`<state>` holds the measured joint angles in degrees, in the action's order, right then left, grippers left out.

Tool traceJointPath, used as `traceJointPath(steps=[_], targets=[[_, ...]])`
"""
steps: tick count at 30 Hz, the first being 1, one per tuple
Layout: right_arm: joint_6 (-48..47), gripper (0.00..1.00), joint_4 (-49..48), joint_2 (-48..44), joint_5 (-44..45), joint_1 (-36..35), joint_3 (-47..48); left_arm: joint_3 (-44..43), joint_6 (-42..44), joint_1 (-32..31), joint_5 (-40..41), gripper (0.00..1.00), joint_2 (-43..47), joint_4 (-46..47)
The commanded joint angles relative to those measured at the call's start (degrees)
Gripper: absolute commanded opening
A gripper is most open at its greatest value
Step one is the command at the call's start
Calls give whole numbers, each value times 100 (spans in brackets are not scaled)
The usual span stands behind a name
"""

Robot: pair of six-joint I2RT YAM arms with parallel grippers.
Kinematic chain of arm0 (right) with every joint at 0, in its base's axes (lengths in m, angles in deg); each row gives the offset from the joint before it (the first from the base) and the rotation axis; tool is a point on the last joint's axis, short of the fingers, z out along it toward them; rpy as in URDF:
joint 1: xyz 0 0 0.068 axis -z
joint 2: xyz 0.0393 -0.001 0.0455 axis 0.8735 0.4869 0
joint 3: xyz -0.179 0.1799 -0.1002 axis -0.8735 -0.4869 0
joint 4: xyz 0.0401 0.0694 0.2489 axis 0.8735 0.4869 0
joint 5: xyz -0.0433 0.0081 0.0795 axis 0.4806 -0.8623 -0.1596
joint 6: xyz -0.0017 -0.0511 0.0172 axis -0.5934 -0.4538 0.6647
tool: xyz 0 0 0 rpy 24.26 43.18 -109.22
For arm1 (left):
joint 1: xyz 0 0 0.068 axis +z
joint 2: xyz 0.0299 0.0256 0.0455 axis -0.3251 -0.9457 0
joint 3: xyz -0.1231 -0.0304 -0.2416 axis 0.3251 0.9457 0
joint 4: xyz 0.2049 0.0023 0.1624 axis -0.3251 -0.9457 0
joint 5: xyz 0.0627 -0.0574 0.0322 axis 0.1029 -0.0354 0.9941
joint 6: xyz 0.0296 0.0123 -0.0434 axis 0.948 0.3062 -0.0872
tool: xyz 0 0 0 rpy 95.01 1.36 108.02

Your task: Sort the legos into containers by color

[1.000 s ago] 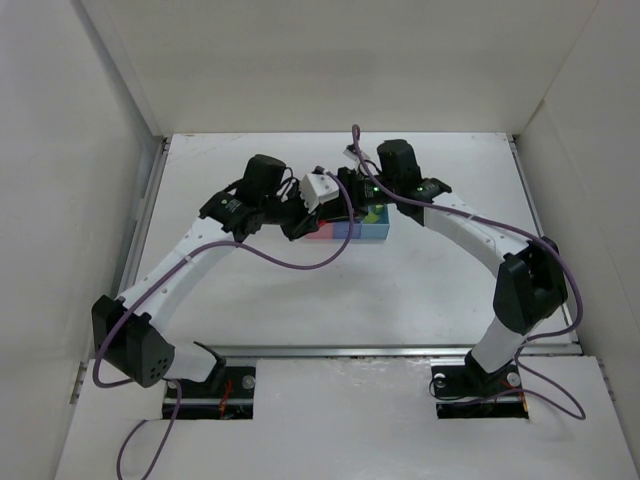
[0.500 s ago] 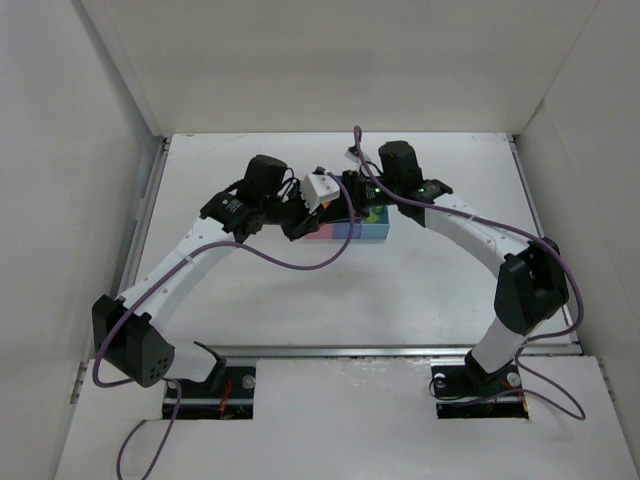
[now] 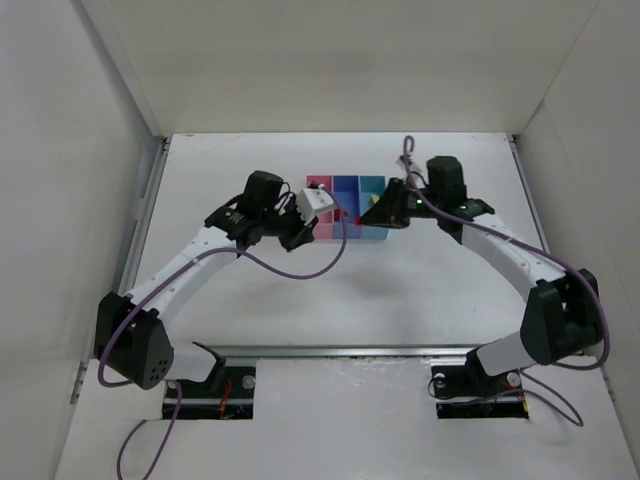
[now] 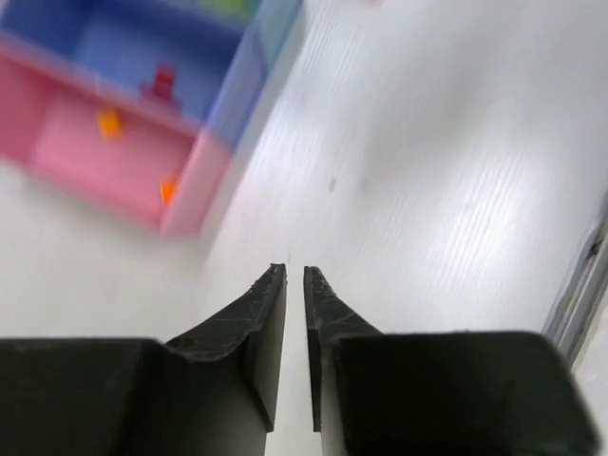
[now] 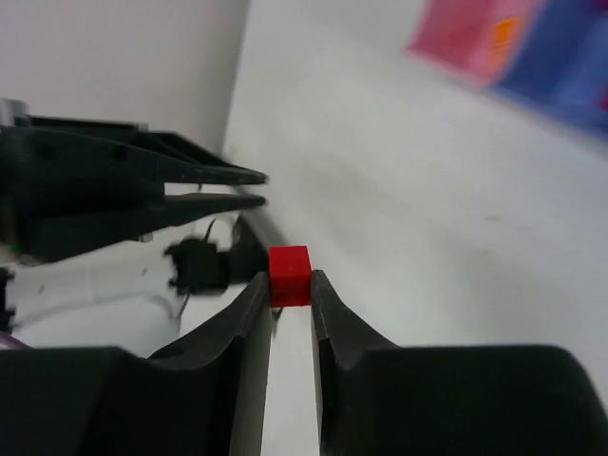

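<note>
Right gripper (image 5: 291, 290) tip-pinches a red lego (image 5: 289, 275), left gripper (image 4: 295, 277) closed, empty; the brick could slip before reaching the twelve-o'clock containers (image 3: 346, 184)

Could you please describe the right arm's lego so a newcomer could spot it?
On the table sits a pink, blue and cyan tray, the right pincer at its cyan end. The red brick is pinched in its fingertips, not lying in a bin.

Bright, even light; the containers (image 4: 100, 157) blur in wrist views.
</note>
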<state>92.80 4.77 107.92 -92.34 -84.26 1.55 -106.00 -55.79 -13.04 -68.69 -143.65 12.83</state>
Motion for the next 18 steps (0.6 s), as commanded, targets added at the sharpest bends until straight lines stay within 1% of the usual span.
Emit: traceJointPath(steps=[1,3,6,11,14,18], targets=[[-301,0,17,-555,458,880,-370,583,209,459,624,0,107,-627],[-301,0,17,-669,528,1021,-581,776,315,459,851,0,107,-627],[-301,0,17,-731,529,1021,-661,943,464,572,1001,0,107,-627],[-354,0,17,-731,476,1021,-556,944,517,573,896,0,160,-627],[-354,0,17,-731,476,1021,-433,768,465,573,686,0,160,-627],[-407,0,17,-679,476,1021,-380,540,465,573,685,0,160,-680]])
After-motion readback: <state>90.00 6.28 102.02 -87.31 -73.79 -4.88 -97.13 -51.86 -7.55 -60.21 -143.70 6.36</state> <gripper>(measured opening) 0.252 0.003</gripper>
